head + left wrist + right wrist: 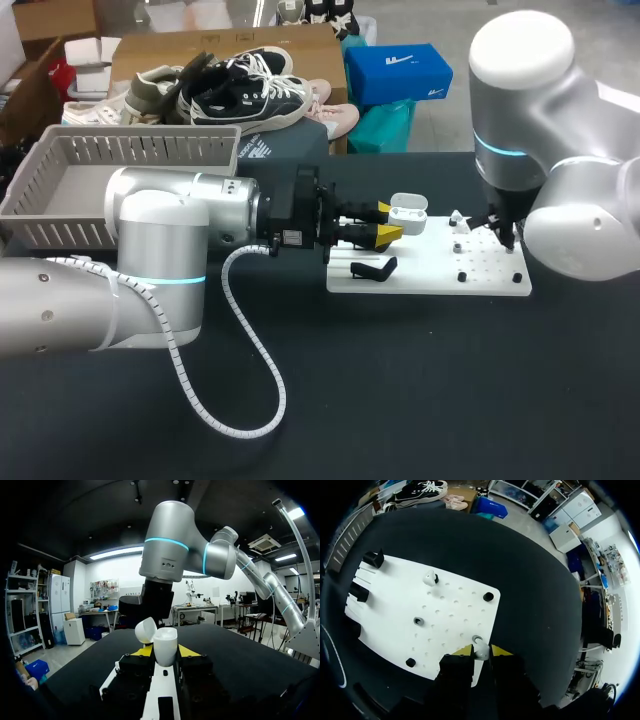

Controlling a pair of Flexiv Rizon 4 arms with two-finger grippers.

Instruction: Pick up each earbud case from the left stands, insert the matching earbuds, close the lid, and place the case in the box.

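The box (pixel 60 195) sits far left. My left gripper (pixel 386 222) clamps the open-lidded case (pixel 410 212) over the board's (pixel 430 282) left end. Toward the board's right, my right gripper (pixel 481 650) seems pinched on an earbud (pixel 480 654).

Earbud case (pixel 408 212) over board (pixel 430 278), box (pixel 130 150) at left

The white earbud case (pixel 408 212) stands upright, lid open, over the white board's (pixel 430 285) far left corner, clamped between the left gripper's (pixel 388 222) yellow tips. One white earbud (pixel 429 577) sits on a peg by the far edge, a second earbud (pixel 480 652) by the right edge. The grey slatted box (pixel 150 140) lies at the tabletop's far left corner.
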